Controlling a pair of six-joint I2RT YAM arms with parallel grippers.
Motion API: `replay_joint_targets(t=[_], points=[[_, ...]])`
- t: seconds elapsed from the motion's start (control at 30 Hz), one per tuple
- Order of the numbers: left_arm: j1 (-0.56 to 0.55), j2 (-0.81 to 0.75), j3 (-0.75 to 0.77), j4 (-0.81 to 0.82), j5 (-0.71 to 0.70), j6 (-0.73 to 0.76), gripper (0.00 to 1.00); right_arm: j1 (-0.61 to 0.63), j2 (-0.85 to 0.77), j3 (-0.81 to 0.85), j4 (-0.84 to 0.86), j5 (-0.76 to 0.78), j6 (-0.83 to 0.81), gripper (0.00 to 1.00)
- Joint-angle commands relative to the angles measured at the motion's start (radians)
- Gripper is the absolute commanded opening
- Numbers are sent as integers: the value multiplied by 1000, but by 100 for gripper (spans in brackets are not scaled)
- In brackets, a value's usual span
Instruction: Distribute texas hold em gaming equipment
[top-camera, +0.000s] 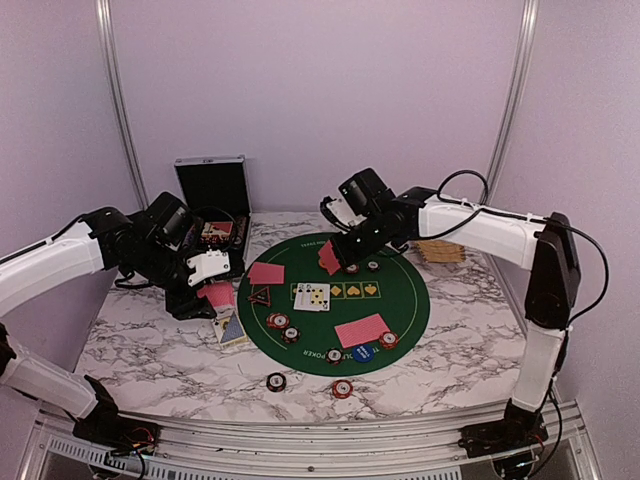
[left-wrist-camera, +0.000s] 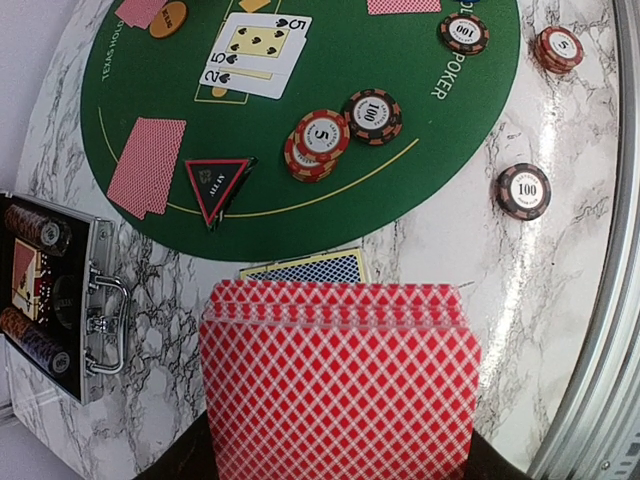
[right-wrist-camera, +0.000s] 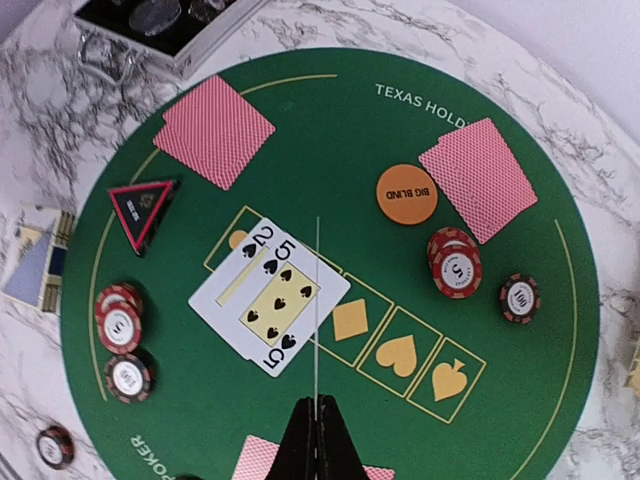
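- Two grippers above a marble table (top-camera: 130, 340), jaws of both together on cards.
- Left gripper (top-camera: 207, 293): clamped on a slightly fanned deck of red-backed cards (left-wrist-camera: 340, 385), held over the marble just left of the round green mat (top-camera: 405, 300).
- Right gripper (right-wrist-camera: 318, 408): pinched shut on a single card (right-wrist-camera: 317, 320), seen edge-on from the wrist as a thin line, above the mat's far half.
- Face up at mat centre: two and five of spades (right-wrist-camera: 270, 300), overlapping.
- Face down on the mat:
  - far-left pair (right-wrist-camera: 213, 128) near the dark triangular marker (right-wrist-camera: 143, 210);
  - second pair (right-wrist-camera: 480, 178) just beside the orange button (right-wrist-camera: 406, 194);
  - near-right pair (top-camera: 361, 330) close to the blue button (top-camera: 363, 352).
- Poker chips (top-camera: 284, 327) on the mat in small groups, at its near-left, near and far parts.
- Off the mat, on the marble toward the front edge: a dark chip (top-camera: 275, 381) and a red chip (top-camera: 342, 388), apart from each other.
- Blue-backed cards (left-wrist-camera: 305, 270) flat on the marble at the mat's left edge, below the held deck.
- Open black case (top-camera: 212, 190) at the far left; tan basket (top-camera: 440, 250) at the far right, partly hidden by the right arm.
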Motion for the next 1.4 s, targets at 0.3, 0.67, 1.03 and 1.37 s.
replay_joint_targets(t=[0.3,0.67,1.03,1.37], points=[[14,-36,-18,-3,4,-7,0,118,112,-60,187,640,-488,0],[23,-30,-20,2,19,-2,0,165,229,-108,316,617,-645,0],[28,-22,-14,2,21,-1,0,195,231,-177,360,573,-681,0],[28,-18,-12,2,21,-6,0,210,196,-211,327,484,-644,34]])
